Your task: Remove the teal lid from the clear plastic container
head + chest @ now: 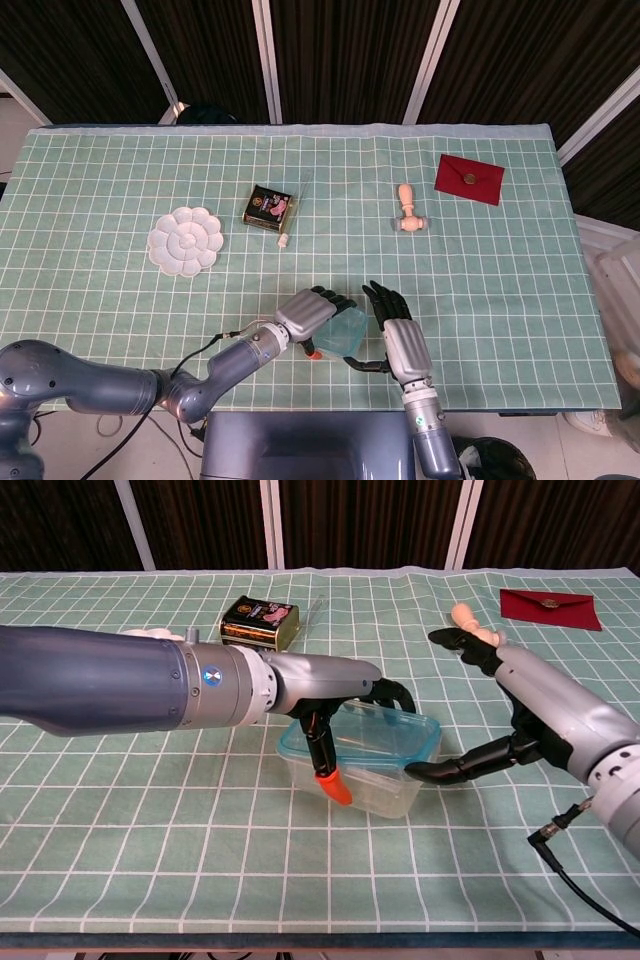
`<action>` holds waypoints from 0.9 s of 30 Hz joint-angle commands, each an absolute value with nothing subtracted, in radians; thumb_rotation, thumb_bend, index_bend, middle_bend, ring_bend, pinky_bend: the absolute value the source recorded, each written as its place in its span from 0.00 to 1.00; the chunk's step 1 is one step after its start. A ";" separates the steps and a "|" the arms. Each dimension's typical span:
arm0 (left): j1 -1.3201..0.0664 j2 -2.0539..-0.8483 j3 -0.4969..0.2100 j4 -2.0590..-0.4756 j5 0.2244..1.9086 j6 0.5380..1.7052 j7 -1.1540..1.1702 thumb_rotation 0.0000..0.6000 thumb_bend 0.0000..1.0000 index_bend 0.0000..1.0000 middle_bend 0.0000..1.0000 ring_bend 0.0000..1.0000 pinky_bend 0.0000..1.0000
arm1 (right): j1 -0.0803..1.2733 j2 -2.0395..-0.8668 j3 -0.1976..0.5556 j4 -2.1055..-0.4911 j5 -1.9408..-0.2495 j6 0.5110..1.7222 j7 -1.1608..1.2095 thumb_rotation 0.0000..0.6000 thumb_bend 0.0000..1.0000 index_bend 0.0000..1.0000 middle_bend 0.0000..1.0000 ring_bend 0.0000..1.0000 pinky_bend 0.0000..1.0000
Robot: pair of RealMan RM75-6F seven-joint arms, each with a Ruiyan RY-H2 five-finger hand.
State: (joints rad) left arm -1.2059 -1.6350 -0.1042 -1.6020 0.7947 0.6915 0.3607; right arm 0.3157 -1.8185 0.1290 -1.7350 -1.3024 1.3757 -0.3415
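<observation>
Left hand: the left hand [345,705] grasps the clear plastic container [360,770], fingers draped over its teal lid [362,740] and the orange-tipped thumb pressed on the near wall; in the head view it [312,313] covers the box's 9 o'clock end.
Right hand: the right hand [500,715] is released, fingers spread and holding nothing; its thumb [445,770] reaches to the container's 3 o'clock corner, whether touching I cannot tell.
Container: on the checked green tablecloth [500,270] at the 6 o'clock edge of the table, between the two hands, lid seated on top.
Beyond, 11 o'clock of the box: a dark tin [270,208].
At 10 o'clock: a white flower-shaped palette [185,240].
At 1 o'clock: a wooden stamp [407,210], with a red envelope [469,179] farther out.
</observation>
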 commanded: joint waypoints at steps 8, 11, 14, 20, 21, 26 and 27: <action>-1.218 -1.620 -0.099 -1.607 0.783 0.667 0.351 1.00 0.00 0.05 0.08 0.11 0.28 | 0.310 -1.824 0.127 -1.718 -1.301 1.372 -0.329 1.00 0.21 0.00 0.00 0.00 0.00; -1.222 -1.618 -0.097 -1.609 0.782 0.668 0.354 1.00 0.00 0.03 0.05 0.09 0.26 | 0.308 -1.823 0.126 -1.722 -1.300 1.371 -0.329 1.00 0.21 0.00 0.00 0.00 0.00; -1.224 -1.617 -0.095 -1.611 0.778 0.672 0.354 1.00 0.00 0.02 0.04 0.08 0.25 | 0.307 -1.823 0.127 -1.724 -1.298 1.369 -0.327 1.00 0.21 0.00 0.00 0.00 0.00; -1.229 -1.616 -0.088 -1.612 0.773 0.674 0.358 1.00 0.00 0.02 0.04 0.08 0.26 | 0.308 -1.833 0.130 -1.718 -1.301 1.367 -0.323 1.00 0.21 0.00 0.00 0.00 0.00; -1.230 -1.616 -0.087 -1.612 0.773 0.675 0.359 1.00 0.00 0.02 0.04 0.08 0.26 | 0.309 -1.835 0.132 -1.717 -1.300 1.366 -0.324 1.00 0.21 0.00 0.00 0.00 0.00; -1.233 -1.618 -0.085 -1.611 0.774 0.677 0.360 1.00 0.00 0.02 0.04 0.08 0.27 | 0.317 -1.849 0.146 -1.714 -1.297 1.362 -0.331 1.00 0.21 0.00 0.00 0.00 0.00; -1.233 -1.618 -0.085 -1.610 0.775 0.677 0.359 1.00 0.00 0.02 0.04 0.08 0.27 | 0.318 -1.851 0.147 -1.714 -1.296 1.362 -0.334 1.00 0.21 0.00 0.00 0.00 0.00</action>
State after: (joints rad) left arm -1.2333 -1.6183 -0.0848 -1.6104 0.7748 0.6776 0.3594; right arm 0.3170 -1.8497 0.1466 -1.7142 -1.2966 1.3624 -0.3329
